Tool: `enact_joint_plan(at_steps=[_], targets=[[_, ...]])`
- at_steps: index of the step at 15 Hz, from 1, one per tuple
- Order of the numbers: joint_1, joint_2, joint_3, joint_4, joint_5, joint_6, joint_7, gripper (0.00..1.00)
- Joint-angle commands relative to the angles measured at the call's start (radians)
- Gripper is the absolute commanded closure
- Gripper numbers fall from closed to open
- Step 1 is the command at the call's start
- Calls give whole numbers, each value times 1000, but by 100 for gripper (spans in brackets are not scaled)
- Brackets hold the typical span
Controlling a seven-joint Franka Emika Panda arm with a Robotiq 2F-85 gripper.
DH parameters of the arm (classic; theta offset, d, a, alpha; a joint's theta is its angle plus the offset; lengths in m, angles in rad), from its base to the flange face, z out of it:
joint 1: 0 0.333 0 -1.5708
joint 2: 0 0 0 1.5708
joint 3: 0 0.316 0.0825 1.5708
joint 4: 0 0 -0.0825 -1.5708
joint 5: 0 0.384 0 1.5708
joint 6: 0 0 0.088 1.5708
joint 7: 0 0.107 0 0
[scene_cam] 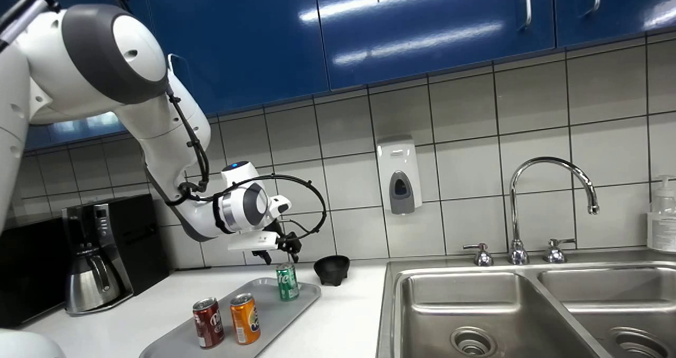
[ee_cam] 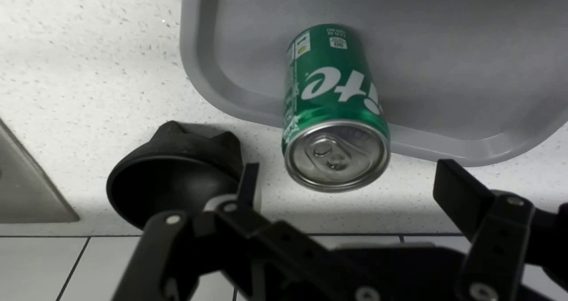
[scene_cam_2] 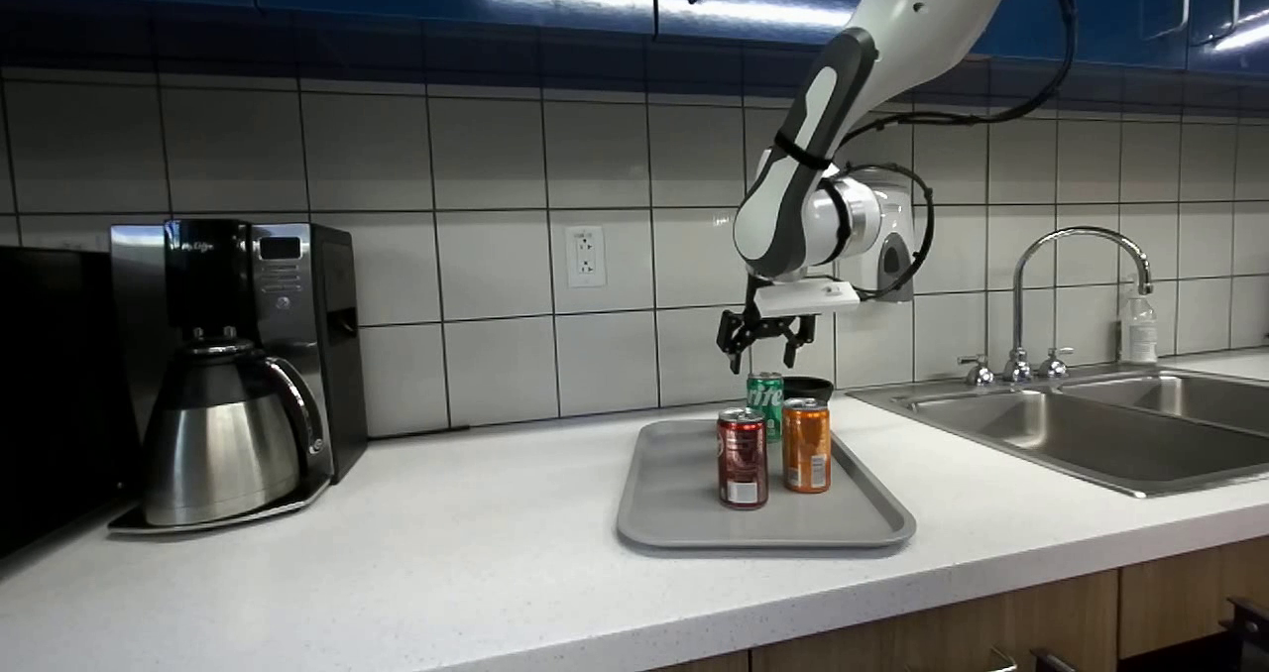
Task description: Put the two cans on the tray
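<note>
The green can [scene_cam: 287, 281] stands upright on the far end of the grey tray [scene_cam: 282, 316]. In the wrist view, the green can [ee_cam: 333, 88] shows its silver top, with the tray [ee_cam: 443, 61] under it. The orange can [scene_cam: 245, 320] stands upright on the tray's nearer part; it also shows in an exterior view [scene_cam_2: 806, 447] in front of the bowl. My gripper [scene_cam_2: 762, 360] is open and empty, just above the green can [scene_cam_2: 765, 394]. In the wrist view, the can's top lies between and ahead of the open fingers [ee_cam: 348, 176], apart from both.
A dark red can [scene_cam_2: 743, 457] stands on the tray close beside the orange can. A black bowl [ee_cam: 173, 176] sits on the counter just off the tray's far end. A coffee maker [scene_cam_2: 238, 375] and a steel sink [scene_cam: 475, 305] flank the tray; a tiled wall is behind.
</note>
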Motion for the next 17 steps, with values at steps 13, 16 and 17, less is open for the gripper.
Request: enact_joint_plan(at_steps=[13, 16, 17], targets=[[-96, -641, 95, -594, -11, -47, -89, 0], [-124, -766, 134, -684, -30, -112, -92, 0], [-117, -645, 130, -604, 18, -59, -95, 0]])
